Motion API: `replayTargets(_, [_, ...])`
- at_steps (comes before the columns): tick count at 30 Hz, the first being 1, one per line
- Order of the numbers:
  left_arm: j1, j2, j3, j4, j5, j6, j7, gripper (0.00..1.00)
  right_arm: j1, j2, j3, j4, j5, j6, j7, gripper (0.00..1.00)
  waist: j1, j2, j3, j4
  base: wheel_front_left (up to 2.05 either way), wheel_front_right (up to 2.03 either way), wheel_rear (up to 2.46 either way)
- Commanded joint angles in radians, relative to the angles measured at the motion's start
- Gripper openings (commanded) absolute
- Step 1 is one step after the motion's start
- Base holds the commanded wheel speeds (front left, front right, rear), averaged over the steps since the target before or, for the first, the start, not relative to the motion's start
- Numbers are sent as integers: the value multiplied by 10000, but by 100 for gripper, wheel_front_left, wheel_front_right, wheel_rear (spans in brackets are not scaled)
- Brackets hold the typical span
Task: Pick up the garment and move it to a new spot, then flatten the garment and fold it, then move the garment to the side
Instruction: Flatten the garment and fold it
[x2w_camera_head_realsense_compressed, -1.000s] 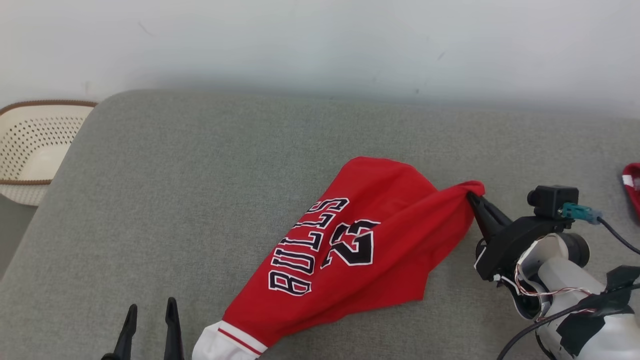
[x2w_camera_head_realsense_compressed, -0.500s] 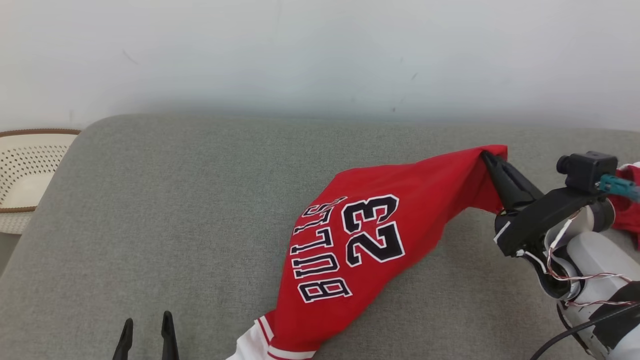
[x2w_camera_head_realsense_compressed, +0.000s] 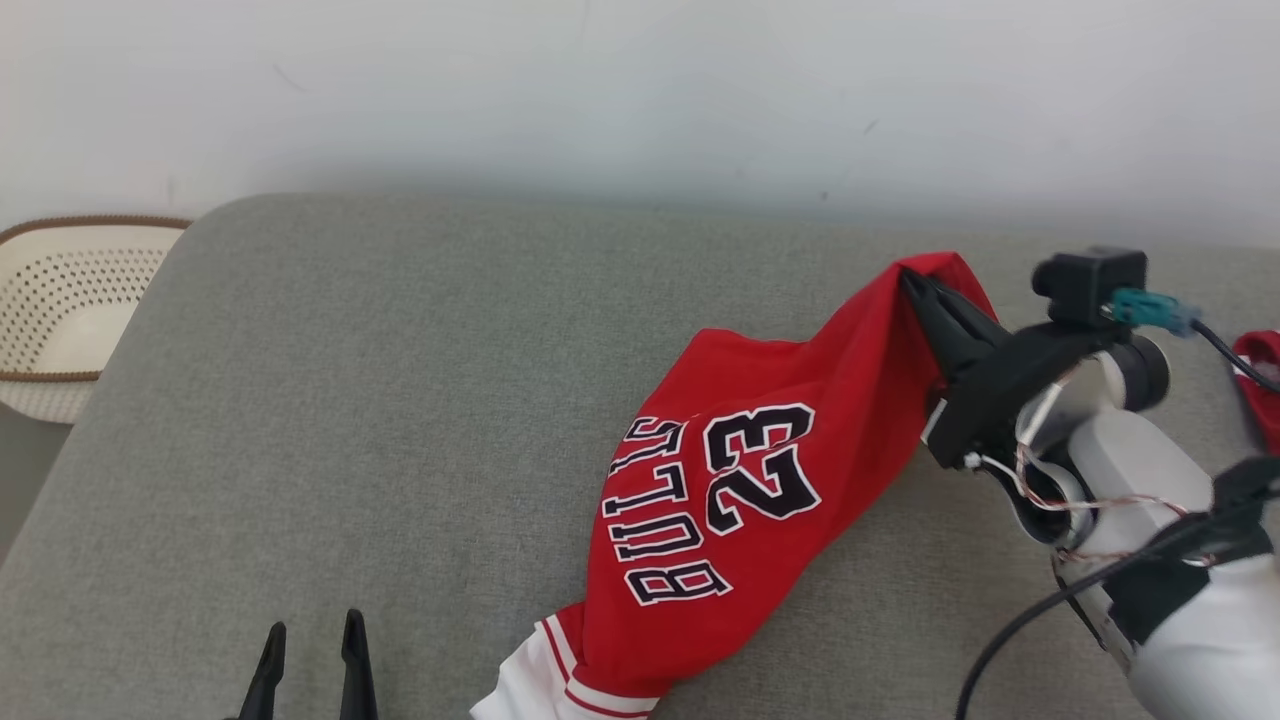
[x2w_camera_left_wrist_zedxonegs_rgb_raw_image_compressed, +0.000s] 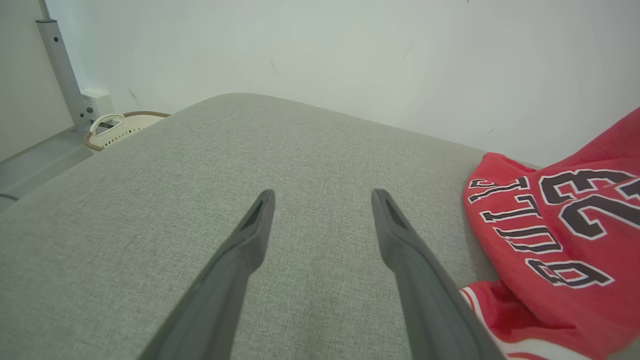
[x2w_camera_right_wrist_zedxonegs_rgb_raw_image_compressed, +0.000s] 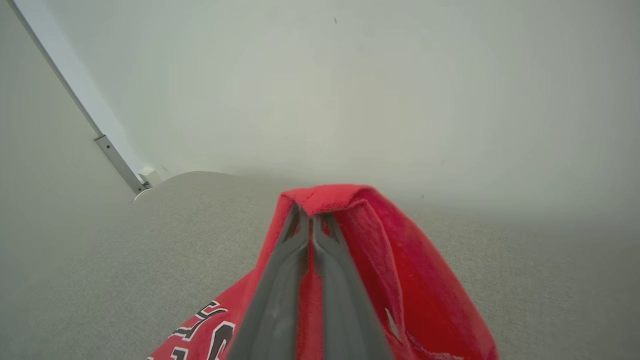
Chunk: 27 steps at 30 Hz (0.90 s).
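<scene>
A red jersey (x2w_camera_head_realsense_compressed: 760, 470) with black "BULLS 23" lettering and white trim hangs from my right gripper (x2w_camera_head_realsense_compressed: 915, 282), which is shut on one bunched edge of it and holds that edge above the grey cushion (x2w_camera_head_realsense_compressed: 400, 400). Its lower end trails down onto the cushion near the front edge. In the right wrist view the closed fingers pinch the red jersey (x2w_camera_right_wrist_zedxonegs_rgb_raw_image_compressed: 350, 225) right at its top fold. My left gripper (x2w_camera_head_realsense_compressed: 312, 640) stands open and low over the cushion at the lower left, holding nothing, with the jersey (x2w_camera_left_wrist_zedxonegs_rgb_raw_image_compressed: 560, 235) to its right.
A cream perforated basket (x2w_camera_head_realsense_compressed: 60, 300) sits off the cushion's left end. Another red item (x2w_camera_head_realsense_compressed: 1262, 375) lies at the right edge. A pale wall runs along the back. Bare cushion spreads across the left and middle.
My right gripper has lifted the jersey's edge up and towards the back, so the cloth now hangs more steeply. The head camera has shifted too. The left gripper has stayed open.
</scene>
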Motion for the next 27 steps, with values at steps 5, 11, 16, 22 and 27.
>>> replayTargets(5, [-257,1,-110,76,-70,14,-31,100,-863,751,492,775,-399,-3,-131,0,1,0,392,432,0,0,0])
replayTargets(11, [-452,5,-276,184,-151,-7,-32,100,-1603,1559,1458,2174,-799,-3,-633,0,1,0,621,761,0,0,0])
replayTargets(16, [-587,4,-407,287,-222,20,-32,100,-1834,2045,2056,3384,-835,-3,-1337,0,1,0,726,945,0,0,0])
replayTargets(22, [-515,3,-283,313,-187,71,-32,100,-1876,2255,2496,3879,-214,-3,-1965,100,1,0,635,823,0,0,0])
replayTargets(27, [-451,3,-211,338,-103,15,-32,100,-1694,2056,2579,3344,562,-3,-2342,100,1,0,429,556,0,0,0])
